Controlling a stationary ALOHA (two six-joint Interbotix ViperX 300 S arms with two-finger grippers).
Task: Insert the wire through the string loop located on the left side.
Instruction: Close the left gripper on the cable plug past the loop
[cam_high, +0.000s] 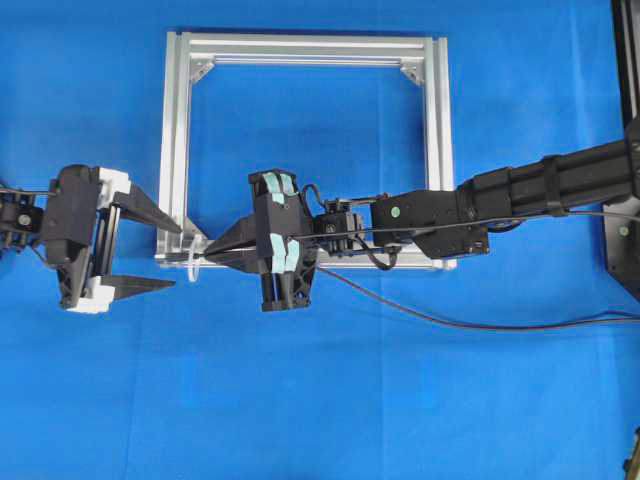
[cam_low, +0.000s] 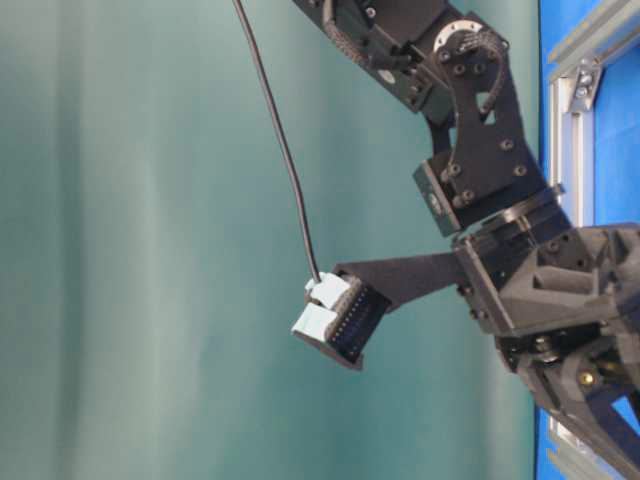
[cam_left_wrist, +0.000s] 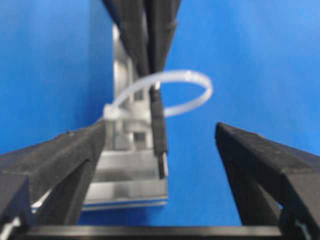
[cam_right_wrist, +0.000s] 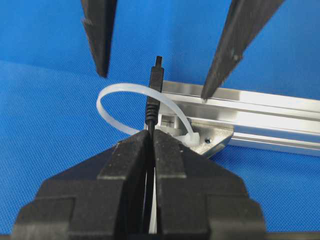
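My right gripper (cam_high: 212, 253) is shut on the black wire (cam_right_wrist: 151, 107), just behind its plug end. The plug tip (cam_left_wrist: 162, 165) pokes through the whitish string loop (cam_left_wrist: 192, 90) at the frame's near-left corner and points toward my left gripper. In the right wrist view the string loop (cam_right_wrist: 116, 91) arches round the wire ahead of my shut right gripper (cam_right_wrist: 150, 136). My left gripper (cam_high: 165, 257) stands open just left of the loop, its fingers (cam_left_wrist: 60, 155) on either side of the plug without touching it. The rest of the wire (cam_high: 450, 320) trails off to the right.
The silver aluminium frame (cam_high: 175, 140) lies flat on the blue cloth, with a corner bracket (cam_right_wrist: 212, 140) beside the loop's fastener. The right arm (cam_high: 520, 195) reaches across the frame's near bar. A black stand (cam_high: 625, 150) is at the right edge.
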